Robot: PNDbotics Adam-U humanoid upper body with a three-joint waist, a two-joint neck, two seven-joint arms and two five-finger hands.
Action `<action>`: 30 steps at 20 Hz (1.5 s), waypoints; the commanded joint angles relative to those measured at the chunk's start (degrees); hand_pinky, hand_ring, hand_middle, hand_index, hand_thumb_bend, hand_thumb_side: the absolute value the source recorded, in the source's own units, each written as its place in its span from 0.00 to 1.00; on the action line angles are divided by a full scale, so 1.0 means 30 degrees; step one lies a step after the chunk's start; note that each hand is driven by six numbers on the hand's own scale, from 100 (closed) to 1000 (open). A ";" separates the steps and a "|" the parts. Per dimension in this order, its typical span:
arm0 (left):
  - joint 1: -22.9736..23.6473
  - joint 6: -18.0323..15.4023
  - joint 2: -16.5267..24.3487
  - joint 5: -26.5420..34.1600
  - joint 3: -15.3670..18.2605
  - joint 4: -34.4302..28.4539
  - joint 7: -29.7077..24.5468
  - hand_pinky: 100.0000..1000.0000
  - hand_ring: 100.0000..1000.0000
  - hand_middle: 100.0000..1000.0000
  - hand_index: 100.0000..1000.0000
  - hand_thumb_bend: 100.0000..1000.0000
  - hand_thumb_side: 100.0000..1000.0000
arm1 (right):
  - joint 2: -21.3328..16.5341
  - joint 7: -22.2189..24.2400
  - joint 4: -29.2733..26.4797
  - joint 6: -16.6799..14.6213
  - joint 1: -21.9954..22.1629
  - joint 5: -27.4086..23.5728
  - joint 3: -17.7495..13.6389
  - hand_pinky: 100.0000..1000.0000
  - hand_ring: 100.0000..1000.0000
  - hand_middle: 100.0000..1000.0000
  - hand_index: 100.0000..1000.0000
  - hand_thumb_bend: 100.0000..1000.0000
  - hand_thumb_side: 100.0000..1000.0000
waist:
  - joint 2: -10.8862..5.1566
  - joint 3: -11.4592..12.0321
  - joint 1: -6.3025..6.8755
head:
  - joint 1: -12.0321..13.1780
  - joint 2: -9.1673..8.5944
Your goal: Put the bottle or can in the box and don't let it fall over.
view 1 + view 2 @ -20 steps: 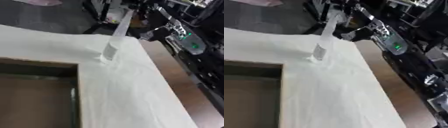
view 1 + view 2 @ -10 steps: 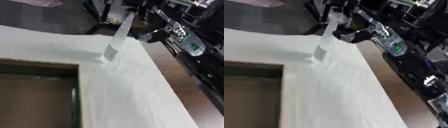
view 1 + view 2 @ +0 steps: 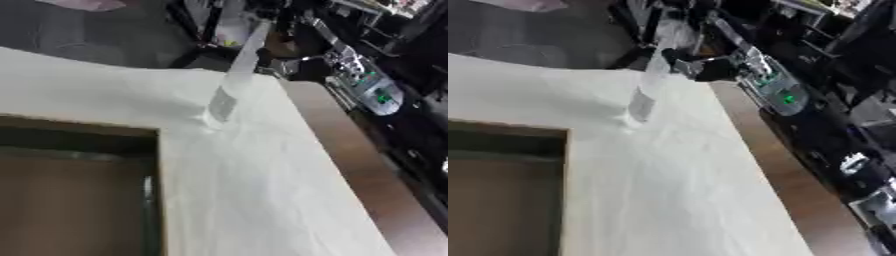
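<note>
We see the bottle (image 3: 231, 85), tall, slim and clear, standing on the white table (image 3: 262, 190) near its far edge, just beyond the far right corner of the box (image 3: 79, 200). Its base touches the cloth and it looks slanted in both views, though the table itself lies askew, so we cannot say it truly tilts. Our right hand (image 3: 697, 67) is close beside the upper part of the bottle; we cannot tell whether it touches, nor how its fingers are set. Our left hand is not in view.

We judge the step to be the grasp. We should:

- take the bottle low on its body, not at the neck
- lift it straight up
- carry it over the box wall
- set its base flat before we let go
</note>
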 commanded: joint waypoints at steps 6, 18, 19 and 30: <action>0.0028 0.0025 0.0011 -0.0127 0.0085 -0.0098 -0.0049 0.58 0.28 0.74 0.83 0.05 0.85 | -0.0445 -0.0158 -0.0197 -0.0055 -0.0145 -0.0015 -0.0175 0.95 1.00 1.00 0.94 0.08 0.00 | -0.0187 0.0067 0.0004 | -0.0163 -0.0306; 0.0049 0.0106 -0.0091 -0.0217 0.0077 -0.0098 -0.0110 0.58 0.28 0.74 0.83 0.05 0.85 | -0.0439 0.0251 0.0036 -0.0347 -0.0199 0.0390 -0.0301 0.99 1.00 1.00 1.00 0.19 0.00 | -0.0013 0.0083 -0.0027 | -0.0215 -0.0370; 0.0047 0.0117 -0.0097 -0.0230 0.0075 -0.0098 -0.0120 0.58 0.28 0.74 0.83 0.05 0.86 | -0.0448 0.0369 0.0062 -0.0432 -0.0202 0.0558 -0.0339 0.99 1.00 1.00 1.00 0.20 0.00 | 0.0000 0.0084 -0.0029 | -0.0219 -0.0357; 0.0020 0.0191 -0.0166 -0.0322 0.0048 -0.0098 -0.0223 0.58 0.28 0.74 0.83 0.05 0.86 | -0.0412 0.0837 0.0471 -0.1070 -0.0036 0.2683 -0.0616 0.98 1.00 1.00 1.00 0.07 0.00 | 0.0105 0.0127 -0.0096 | -0.0272 -0.0388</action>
